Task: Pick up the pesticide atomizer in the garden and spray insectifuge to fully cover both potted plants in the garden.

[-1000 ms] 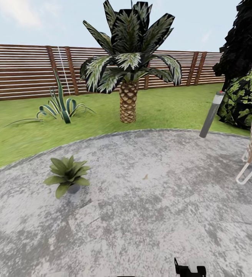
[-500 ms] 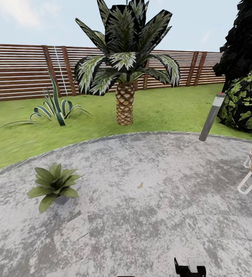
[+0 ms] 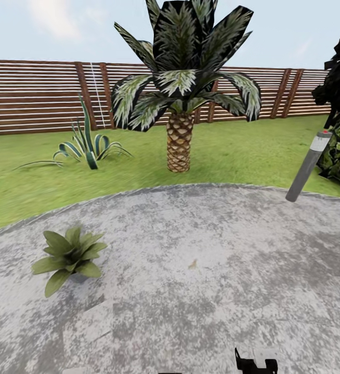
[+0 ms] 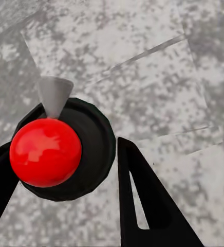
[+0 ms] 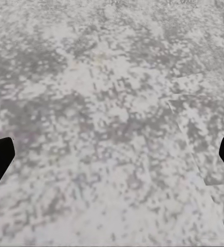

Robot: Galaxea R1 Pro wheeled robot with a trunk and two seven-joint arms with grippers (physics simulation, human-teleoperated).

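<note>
One potted plant [image 3: 69,255] on grey paving [image 3: 201,291], one palm [image 3: 180,93].

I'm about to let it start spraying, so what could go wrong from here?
1. The atomizer in the left tool has its nozzle pointing at bare paving; spraying now would likely wet stone, not leaves.
2. The potted plant sits some way off to the robot's left, so the spray may fall short.
3. A leaning grey post stands at the right; a wide turn might clip it.
</note>
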